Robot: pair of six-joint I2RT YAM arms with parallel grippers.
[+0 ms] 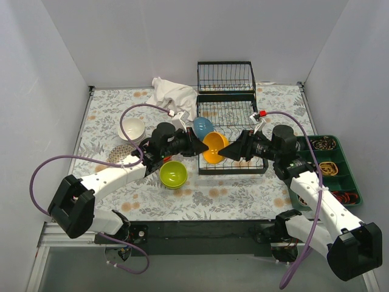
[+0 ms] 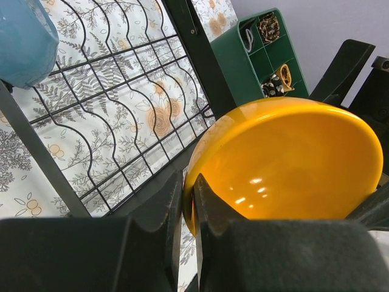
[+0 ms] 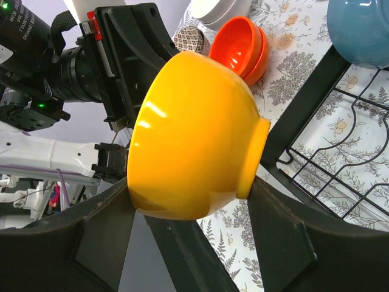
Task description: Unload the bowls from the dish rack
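Currently both hands share one glossy yellow-orange bowl (image 1: 214, 148), held on edge over the near rim of the black wire dish rack (image 1: 234, 112). Left hand (image 1: 196, 145) pinches its rim; right hand (image 1: 228, 150) clamps it rim-to-foot. Probably a handover, bound for the rack.

- My left arm (image 1: 115, 173) and right arm (image 1: 316, 194) had white link shells with black joint housings.
- Big black blocks sat at the shoulders (image 1: 70, 205).
- A purple cable (image 1: 45, 170) ran off the left arm and a second purple cable (image 1: 307, 243) ran off the right.
- My left gripper (image 1: 199, 146) was matte black, with thick tapered fingers (image 2: 152, 243).
- My right gripper (image 1: 230, 150) was matte black, with broad angular fingers (image 3: 285, 243).
- The left gripper body had a small red tab (image 3: 91, 24).
- The black wrist motor (image 3: 24, 30) had white lettering, too small to read.
- There was a green light (image 3: 39, 104) under it.
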